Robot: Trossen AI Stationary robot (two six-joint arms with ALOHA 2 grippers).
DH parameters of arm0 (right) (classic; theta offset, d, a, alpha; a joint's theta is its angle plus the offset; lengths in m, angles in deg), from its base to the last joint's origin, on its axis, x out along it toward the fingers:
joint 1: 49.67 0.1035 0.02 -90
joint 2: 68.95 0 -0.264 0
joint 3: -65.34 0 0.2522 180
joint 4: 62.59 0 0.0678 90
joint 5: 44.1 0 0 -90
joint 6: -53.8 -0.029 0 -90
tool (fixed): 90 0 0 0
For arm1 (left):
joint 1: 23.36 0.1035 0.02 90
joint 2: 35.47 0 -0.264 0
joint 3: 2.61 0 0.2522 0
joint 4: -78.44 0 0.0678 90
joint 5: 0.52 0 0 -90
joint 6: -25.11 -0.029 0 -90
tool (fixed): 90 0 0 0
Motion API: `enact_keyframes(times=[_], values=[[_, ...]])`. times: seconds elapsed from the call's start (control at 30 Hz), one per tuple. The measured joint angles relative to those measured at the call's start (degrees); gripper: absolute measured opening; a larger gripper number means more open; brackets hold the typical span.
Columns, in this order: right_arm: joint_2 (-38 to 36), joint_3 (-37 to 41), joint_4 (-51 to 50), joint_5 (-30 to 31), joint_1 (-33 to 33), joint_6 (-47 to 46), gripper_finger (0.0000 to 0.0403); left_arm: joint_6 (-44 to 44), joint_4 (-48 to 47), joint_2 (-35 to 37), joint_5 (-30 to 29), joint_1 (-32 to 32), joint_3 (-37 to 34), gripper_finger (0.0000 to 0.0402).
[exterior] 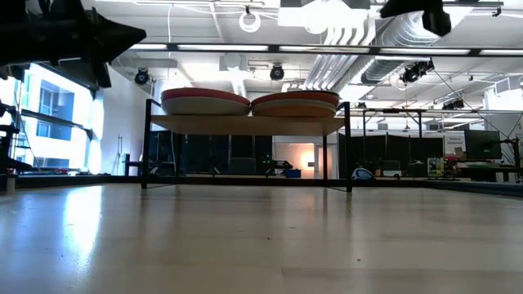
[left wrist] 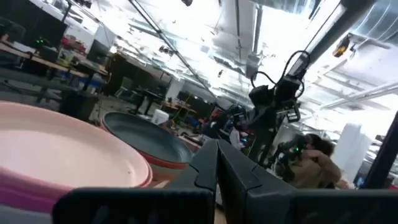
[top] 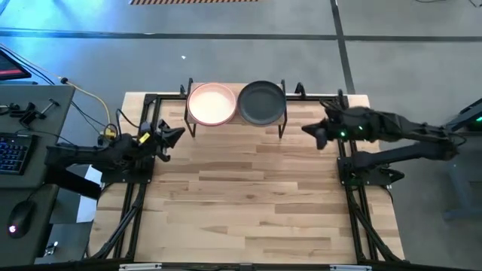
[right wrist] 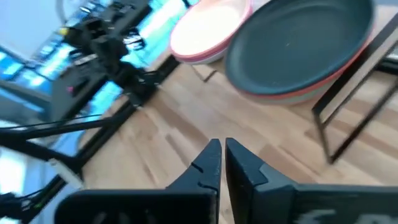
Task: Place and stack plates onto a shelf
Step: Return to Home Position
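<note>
Two stacks of plates sit on the shelf (top: pixel 235 120) at the table's far edge. The left stack (top: pixel 212 103) has a pale cream-pink plate on top, the right stack (top: pixel 261 102) a dark grey-teal one. In the low view both stacks (exterior: pixel 250 103) rest on the light wood top. My left gripper (top: pixel 175 136) hovers left of the shelf, shut and holding nothing. My right gripper (top: pixel 312 131) hovers right of the shelf, also shut and holding nothing. In the right wrist view its fingers (right wrist: pixel 221 155) point toward the teal plate (right wrist: pixel 298 43).
Black metal frame rails run along the table's left (top: pixel 139 188) and right (top: pixel 354 196) sides. A desk with a keyboard (top: pixel 11 150) and mouse stands left of the table. Bare wood tabletop (top: pixel 241 203) lies in front of the shelf.
</note>
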Motion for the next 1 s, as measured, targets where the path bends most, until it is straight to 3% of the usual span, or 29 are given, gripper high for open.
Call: enact_keyframes(times=[0.23,0.4,0.57,0.8,1.0], values=[[-10.8,22.3,22.6,-0.1,5.9,3.0,0.0,0.2,-3.9,1.3,1.1,0.0,0.0,0.0],[-16.2,38.7,41.5,0.2,8.5,5.6,0.0,5.8,-6.4,1.2,-0.1,0.0,0.0,0.0],[-21.6,50.1,58.1,0.2,12.3,10.1,0.0,6.1,-8.4,1.2,-0.1,0.0,0.0,0.0001],[-29.2,58.2,61.2,1.1,15.0,14.0,0.0,6.1,-10.0,1.2,-0.1,0.0,0.0,0.0001],[-30.4,57.8,54.0,1.2,15.1,4.6,0.0,6.1,-10.5,1.2,-0.2,0.0,0.0,0.0001]])
